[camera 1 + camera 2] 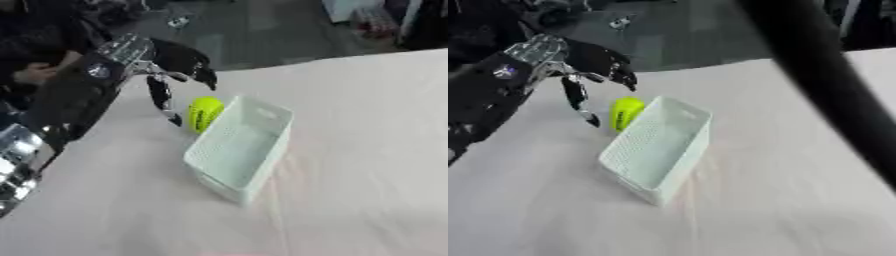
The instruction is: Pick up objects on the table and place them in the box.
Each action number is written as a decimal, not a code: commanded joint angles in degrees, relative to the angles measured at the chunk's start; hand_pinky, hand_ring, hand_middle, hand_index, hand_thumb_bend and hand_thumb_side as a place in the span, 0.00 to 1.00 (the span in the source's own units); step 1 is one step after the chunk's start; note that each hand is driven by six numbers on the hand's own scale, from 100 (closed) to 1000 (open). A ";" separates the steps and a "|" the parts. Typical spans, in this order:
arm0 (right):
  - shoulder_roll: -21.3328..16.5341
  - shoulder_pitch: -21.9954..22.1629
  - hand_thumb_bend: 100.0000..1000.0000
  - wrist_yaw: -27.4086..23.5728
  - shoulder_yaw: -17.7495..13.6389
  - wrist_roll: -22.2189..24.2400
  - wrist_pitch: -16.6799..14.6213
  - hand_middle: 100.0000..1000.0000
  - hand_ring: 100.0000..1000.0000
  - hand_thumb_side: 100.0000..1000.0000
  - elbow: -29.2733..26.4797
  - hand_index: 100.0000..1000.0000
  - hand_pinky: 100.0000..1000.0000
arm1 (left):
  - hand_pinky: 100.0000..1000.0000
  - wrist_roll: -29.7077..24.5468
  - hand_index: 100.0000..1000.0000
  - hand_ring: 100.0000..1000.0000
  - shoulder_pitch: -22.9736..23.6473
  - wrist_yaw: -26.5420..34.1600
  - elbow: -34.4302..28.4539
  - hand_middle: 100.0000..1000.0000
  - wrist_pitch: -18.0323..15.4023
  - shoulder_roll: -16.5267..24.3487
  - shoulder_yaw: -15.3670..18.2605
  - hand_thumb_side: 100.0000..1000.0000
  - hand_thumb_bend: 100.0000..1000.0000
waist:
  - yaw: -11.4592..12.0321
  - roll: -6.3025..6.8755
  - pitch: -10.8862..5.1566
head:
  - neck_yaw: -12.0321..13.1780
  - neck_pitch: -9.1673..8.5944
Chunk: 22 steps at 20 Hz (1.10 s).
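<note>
A yellow-green ball (pixel 205 113) lies on the pale table, touching the far left outer wall of the white mesh box (pixel 240 146). My left hand (pixel 171 62) hovers just above and left of the ball, open, with the fingers spread over it and the thumb (pixel 164 101) pointing down beside the ball. No contact with the ball shows. The box holds nothing that I can see. A dark blurred arm (pixel 824 75) crosses the right eye view diagonally at the right; its hand is out of sight.
The table's far edge (pixel 332 60) runs behind the ball and box, with dark floor beyond. A person sits at the far left edge. Bare cloth (pixel 367 165) stretches right of and in front of the box.
</note>
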 commanded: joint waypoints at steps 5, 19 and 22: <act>-2.04 -2.54 0.00 -1.30 -0.67 0.04 1.05 0.45 0.39 0.95 -0.77 0.61 0.14 | 0.96 1.60 0.90 0.83 -0.52 -1.85 0.40 0.84 0.10 1.07 0.95 0.63 0.50 | -0.91 0.39 0.19 | -0.51 -1.84; -2.26 -4.99 0.00 -2.34 -0.93 -0.62 2.40 0.45 0.39 0.95 -0.77 0.61 0.15 | 0.95 0.75 0.91 0.83 -0.66 -2.57 1.41 0.85 0.10 -0.87 -0.04 0.57 0.58 | -1.95 1.50 1.15 | 1.21 -0.95; -2.15 -5.21 0.00 -2.43 -0.76 -0.38 2.61 0.45 0.39 0.95 -0.77 0.61 0.14 | 0.95 0.57 0.91 0.85 -0.68 -3.75 2.48 0.86 0.10 -1.56 0.50 0.56 0.59 | -1.85 1.42 1.32 | 1.45 -1.07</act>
